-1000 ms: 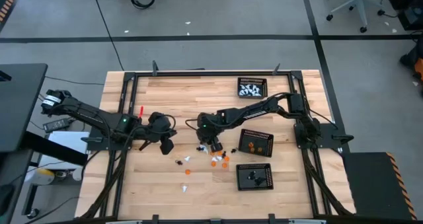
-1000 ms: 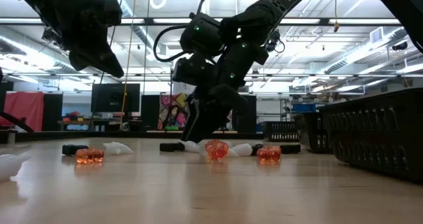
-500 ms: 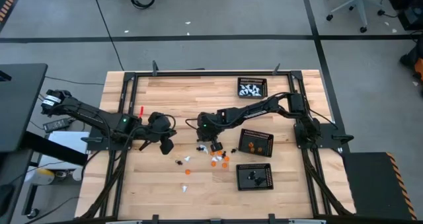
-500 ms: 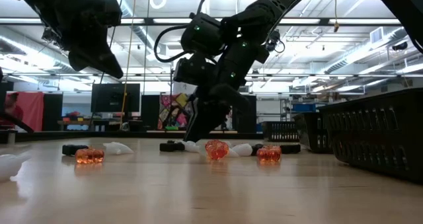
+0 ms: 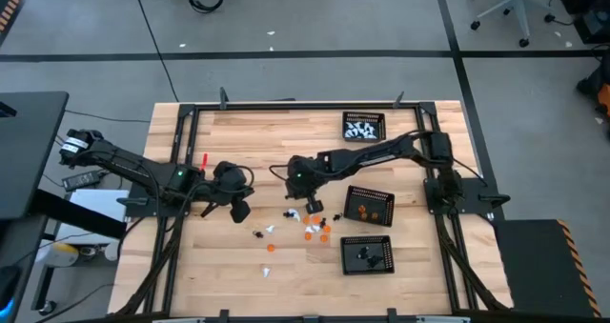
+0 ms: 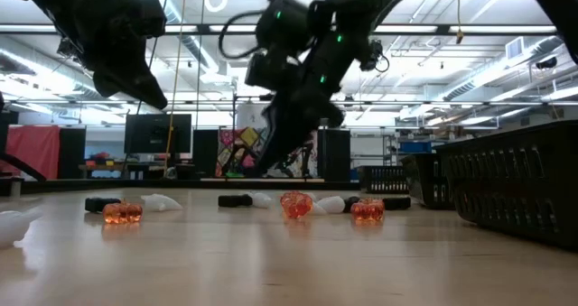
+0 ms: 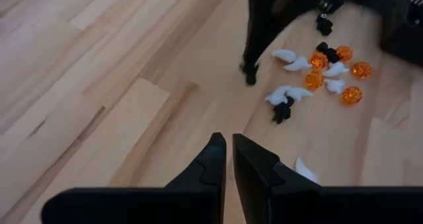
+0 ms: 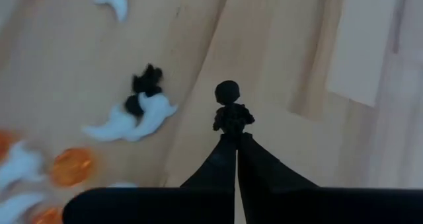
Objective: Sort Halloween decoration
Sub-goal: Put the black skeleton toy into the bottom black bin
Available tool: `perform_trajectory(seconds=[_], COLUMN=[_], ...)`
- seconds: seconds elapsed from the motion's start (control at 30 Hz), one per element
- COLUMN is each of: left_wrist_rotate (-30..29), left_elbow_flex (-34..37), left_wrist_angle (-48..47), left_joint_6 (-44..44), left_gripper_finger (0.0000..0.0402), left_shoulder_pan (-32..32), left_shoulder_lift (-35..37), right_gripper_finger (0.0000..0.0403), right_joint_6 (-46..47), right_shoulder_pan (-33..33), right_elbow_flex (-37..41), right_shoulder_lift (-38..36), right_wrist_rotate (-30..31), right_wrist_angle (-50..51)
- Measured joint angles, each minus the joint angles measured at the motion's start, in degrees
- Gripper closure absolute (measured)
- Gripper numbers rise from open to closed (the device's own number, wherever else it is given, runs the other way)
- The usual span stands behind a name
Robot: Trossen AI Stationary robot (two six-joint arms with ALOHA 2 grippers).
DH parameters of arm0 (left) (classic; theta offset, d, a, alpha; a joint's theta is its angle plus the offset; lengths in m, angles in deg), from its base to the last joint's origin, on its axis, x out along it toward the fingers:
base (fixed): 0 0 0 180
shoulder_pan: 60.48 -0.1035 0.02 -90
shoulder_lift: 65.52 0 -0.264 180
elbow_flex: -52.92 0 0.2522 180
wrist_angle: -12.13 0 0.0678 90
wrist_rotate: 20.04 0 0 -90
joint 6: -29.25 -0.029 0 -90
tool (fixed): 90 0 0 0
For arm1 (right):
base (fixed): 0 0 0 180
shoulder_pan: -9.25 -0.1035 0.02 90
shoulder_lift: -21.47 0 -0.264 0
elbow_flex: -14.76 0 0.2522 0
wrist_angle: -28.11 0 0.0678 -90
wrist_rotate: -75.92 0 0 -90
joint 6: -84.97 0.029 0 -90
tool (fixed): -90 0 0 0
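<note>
The right claw (image 8: 232, 135) is clamped on a black figure (image 8: 230, 110), lifted over mid-table above the loose figures (image 5: 307, 227). This looks like the carry step; next it should go to the black tray (image 5: 367, 254) near the front edge. The left claw (image 7: 228, 159) waits, fingers together, toward the left edge.

lighting is pretty even from overhead, the wooden table (image 5: 238, 266) looks bright and flat in the high view with only small soft shadows under the arms. low view is backlit: ceiling strip lights (image 6: 506, 67) glare across the top of the frame, so the arms read as near silhouettes. right wrist view is smeared, the white and orange figures (image 8: 135, 118) at the left are soft, the dark fingers stay crisp
</note>
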Motion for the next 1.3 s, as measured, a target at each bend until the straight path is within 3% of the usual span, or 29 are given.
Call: perform_trajectory(seconds=[0.17, 0.4, 0.73, 1.03, 1.3], left_wrist_rotate=[0.0, -0.5, -0.6, -0.4, -0.4], left_elbow_flex=[0.0, 0.0, 0.0, 0.0, 0.0], left_wrist_angle=[0.0, 1.9, 8.2, 8.3, 9.4], left_joint_6=[-3.4, -10.4, -23.2, -25.7, -29.3], left_gripper_finger=[0.0367, 0.0367, 0.0367, 0.0367, 0.0367], left_shoulder_pan=[-1.0, -5.6, -11.0, -11.4, -11.4], left_shoulder_lift=[0.0, 0.0, 0.0, 0.0, 0.0], right_gripper_finger=[0.0394, 0.0395, 0.0394, 0.0394, 0.0389], right_joint_6=[0.5, 7.0, 14.2, 27.1, 35.8], right_shoulder_pan=[-0.5, -3.6, -16.0, -23.4, -24.6], right_elbow_flex=[0.0, 0.0, 0.3, 7.3, 12.5], right_shoulder_lift=[-5.4, -13.5, -15.2, -15.4, -15.4], right_wrist_rotate=[-2.2, -11.2, -15.6, -15.9, -15.9], right_wrist_angle=[6.2, 18.4, 33.2, 32.7, 28.9])
